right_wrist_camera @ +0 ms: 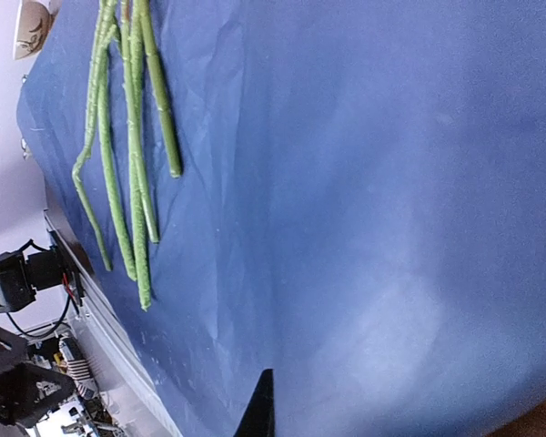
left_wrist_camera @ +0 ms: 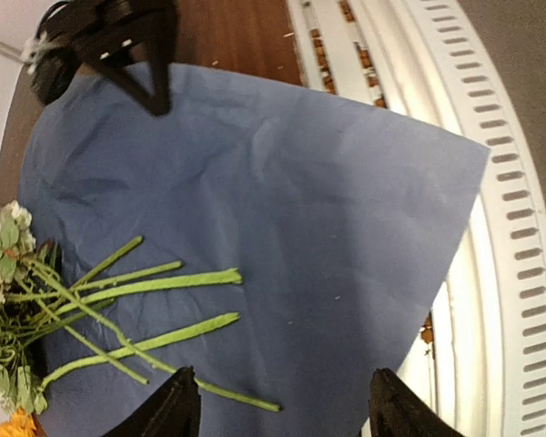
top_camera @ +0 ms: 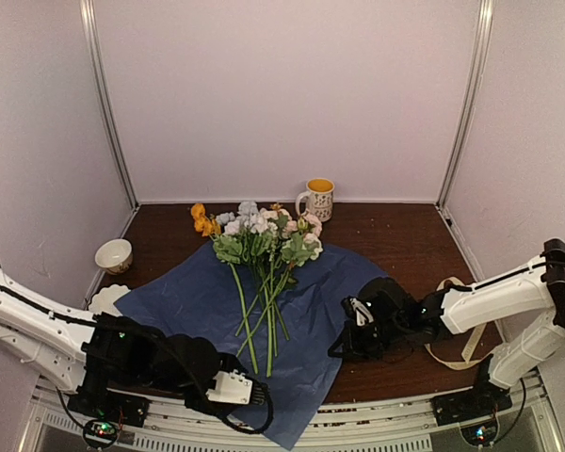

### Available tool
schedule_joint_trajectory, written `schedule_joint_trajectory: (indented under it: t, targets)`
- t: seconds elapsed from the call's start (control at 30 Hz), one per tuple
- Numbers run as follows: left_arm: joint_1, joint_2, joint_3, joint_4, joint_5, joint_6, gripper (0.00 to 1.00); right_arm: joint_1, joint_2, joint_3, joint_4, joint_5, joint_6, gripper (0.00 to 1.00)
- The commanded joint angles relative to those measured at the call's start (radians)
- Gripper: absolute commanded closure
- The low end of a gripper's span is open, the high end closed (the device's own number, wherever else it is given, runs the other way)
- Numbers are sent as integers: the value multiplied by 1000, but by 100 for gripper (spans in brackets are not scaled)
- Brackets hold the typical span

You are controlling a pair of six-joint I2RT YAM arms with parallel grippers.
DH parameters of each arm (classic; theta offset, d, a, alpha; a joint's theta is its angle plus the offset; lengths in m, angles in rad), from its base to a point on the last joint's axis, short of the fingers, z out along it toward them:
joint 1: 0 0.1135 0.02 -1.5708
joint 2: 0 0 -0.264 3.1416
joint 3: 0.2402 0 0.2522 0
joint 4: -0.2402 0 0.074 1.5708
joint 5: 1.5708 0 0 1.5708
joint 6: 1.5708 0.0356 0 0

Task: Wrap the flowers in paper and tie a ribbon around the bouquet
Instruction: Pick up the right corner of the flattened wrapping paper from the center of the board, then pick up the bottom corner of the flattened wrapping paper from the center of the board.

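The flowers lie on the paper, heads toward the back and green stems toward me. The paper is a creased blue sheet spread flat, and its near corner hangs over the table's front rail. My left gripper hovers open just above the paper's near part, beside the stem ends, with nothing between its fingers. My right gripper is down at the paper's right edge. Its jaws are closed to a single dark tip on the blue sheet. The cream ribbon lies loose on the table under the right arm.
A yellow-lined mug stands at the back behind the flower heads. A small bowl and a white scalloped dish sit at the left edge. White slotted rails run along the table's front.
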Motion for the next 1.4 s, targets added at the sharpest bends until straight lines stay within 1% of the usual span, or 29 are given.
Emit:
schedule_joint_trajectory:
  t: [0.0,0.13,0.2,0.27,0.4,0.53,0.63,0.67,0.7,0.8,0.9,1.0,1.13,1.17,1.2,1.3,1.37]
  targets:
    - [-101,99,25,52,-70,65,30,8,-61,-22,29,-34,26,100]
    - [-211,319,118,54,-237,78,27,19,-77,0,2,-38,15,100]
    - [-247,400,172,47,-278,69,25,26,-84,1,5,-32,12,100]
    - [-259,447,212,41,-283,39,24,28,-94,-1,8,-13,17,100]
    - [-265,456,221,47,-278,0,23,35,-109,7,12,16,24,100]
    - [-270,444,223,11,-197,-21,21,41,-143,-1,46,46,60,100]
    - [-288,439,242,-34,-169,-48,16,41,-158,8,54,47,87,100]
    - [-297,438,258,-55,-169,-76,8,42,-170,8,60,51,100,100]
    - [-307,437,271,-70,-182,-96,3,44,-186,2,69,59,116,100]
    - [-333,425,277,-54,-244,-179,2,47,-232,-23,89,88,161,100]
    - [-336,433,267,16,-344,-233,2,49,-241,-33,70,102,170,100]
    - [-336,465,272,109,-406,-239,3,50,-232,-41,79,102,180,100]
    - [-336,542,338,66,-522,-285,9,51,-221,-30,74,103,170,100]
    - [-336,554,352,60,-529,-294,9,51,-218,-27,73,104,169,100]
    - [-336,561,362,60,-510,-289,9,51,-216,-27,75,105,173,100]
    - [-336,566,366,66,-386,-256,3,49,-210,-26,94,101,191,100]
    - [-337,566,365,77,-353,-243,2,49,-211,-24,102,104,204,100]
